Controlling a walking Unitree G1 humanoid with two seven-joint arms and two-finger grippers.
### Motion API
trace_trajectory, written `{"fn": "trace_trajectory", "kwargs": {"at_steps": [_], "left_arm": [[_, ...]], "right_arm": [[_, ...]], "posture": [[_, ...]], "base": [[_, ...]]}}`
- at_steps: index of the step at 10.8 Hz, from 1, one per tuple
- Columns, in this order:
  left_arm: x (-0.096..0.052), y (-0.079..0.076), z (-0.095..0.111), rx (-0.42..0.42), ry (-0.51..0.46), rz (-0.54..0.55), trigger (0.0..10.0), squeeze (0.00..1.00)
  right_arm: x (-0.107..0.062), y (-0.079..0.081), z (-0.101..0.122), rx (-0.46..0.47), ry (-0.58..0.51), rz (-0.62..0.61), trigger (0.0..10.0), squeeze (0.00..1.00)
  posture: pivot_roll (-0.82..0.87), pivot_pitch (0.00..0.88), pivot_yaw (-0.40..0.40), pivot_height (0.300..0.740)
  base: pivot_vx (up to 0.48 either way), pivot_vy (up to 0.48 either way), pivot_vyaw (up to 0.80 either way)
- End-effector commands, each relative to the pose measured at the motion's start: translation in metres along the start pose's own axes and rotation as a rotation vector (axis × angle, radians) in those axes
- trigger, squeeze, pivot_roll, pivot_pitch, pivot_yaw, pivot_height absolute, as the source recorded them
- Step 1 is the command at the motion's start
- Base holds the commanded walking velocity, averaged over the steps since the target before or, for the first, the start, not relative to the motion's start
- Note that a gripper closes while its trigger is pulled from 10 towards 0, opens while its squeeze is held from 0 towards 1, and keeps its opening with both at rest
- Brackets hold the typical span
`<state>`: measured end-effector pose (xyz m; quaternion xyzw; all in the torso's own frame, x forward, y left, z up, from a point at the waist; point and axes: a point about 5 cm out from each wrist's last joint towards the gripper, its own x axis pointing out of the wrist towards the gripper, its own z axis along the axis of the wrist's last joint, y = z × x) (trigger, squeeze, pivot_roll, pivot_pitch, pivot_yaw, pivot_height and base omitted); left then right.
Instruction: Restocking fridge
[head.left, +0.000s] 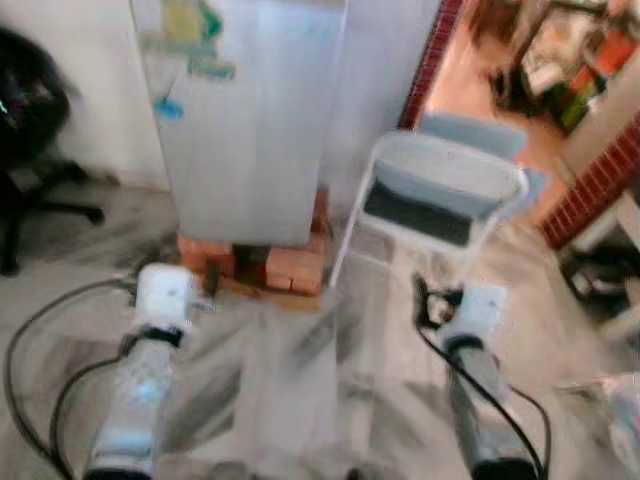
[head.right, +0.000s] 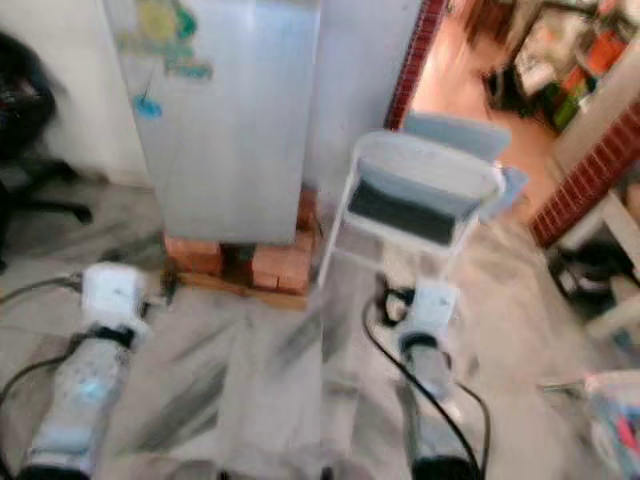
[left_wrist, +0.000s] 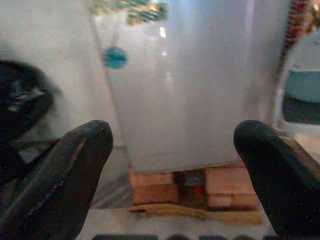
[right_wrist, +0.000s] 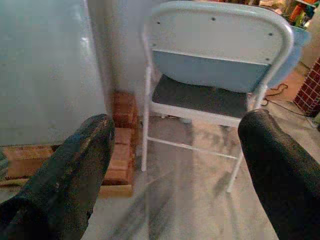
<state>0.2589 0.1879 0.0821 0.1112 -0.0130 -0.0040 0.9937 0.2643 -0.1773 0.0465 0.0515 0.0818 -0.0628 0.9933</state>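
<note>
- Both grippers are held out low over the floor, apart from everything. The left gripper (left_wrist: 172, 145) has its two black fingers (left_wrist: 65, 175) spread wide with nothing between them, and it looks straight at the fridge.
- Right gripper (right_wrist: 175, 150) likewise has its fingers (right_wrist: 75, 165) spread wide and empty, and it looks toward the chair.
- The fridge (head.left: 250, 120) stands ahead against the wall, its silver door closed, well apart from both grippers. Blurred stickers (head.left: 185, 30) sit near the door's top and a small blue round one (left_wrist: 115, 57) lower down.
- The fridge rests on a stack of bricks (head.left: 290, 265), with a thin board under them on the floor.
- A white metal chair (right_wrist: 220, 60) with a dark seat stands just beside the fridge, on its right, with its back toward the robot.
- A black office chair (head.left: 30, 110) is at far left.
- The floor (head.left: 300, 400) is grey marbled tile; the head views are blurred.
- Black cables (head.left: 40, 350) trail along both arms.
</note>
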Motion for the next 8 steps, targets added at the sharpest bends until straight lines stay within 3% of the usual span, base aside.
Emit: {"fn": "trace_trajectory", "kwargs": {"at_steps": [1,2,8], "left_arm": [[0.0008,-0.0088,0.0004,-0.015,0.004,-0.026,10.0,0.00],[0.0014,-0.0088,0.0008,-0.017,0.004,-0.026,10.0,0.00],[0.0039,-0.0048,0.0040,0.005,-0.017,-0.022,10.0,0.00]], "right_arm": [[0.0022,-0.0101,0.0079,-0.013,-0.022,-0.023,10.0,0.00],[0.0027,-0.0096,0.0091,-0.013,-0.024,-0.020,10.0,0.00],[0.0014,-0.0105,0.0063,-0.021,-0.005,-0.016,10.0,0.00]], "posture": [[0.14,0.040,-0.076,0.740],[0.14,0.042,-0.077,0.740],[0.15,0.049,-0.074,0.740]], "base": [[0.000,0.480,0.00],[0.000,0.480,0.00],[0.000,0.479,-0.80]]}}
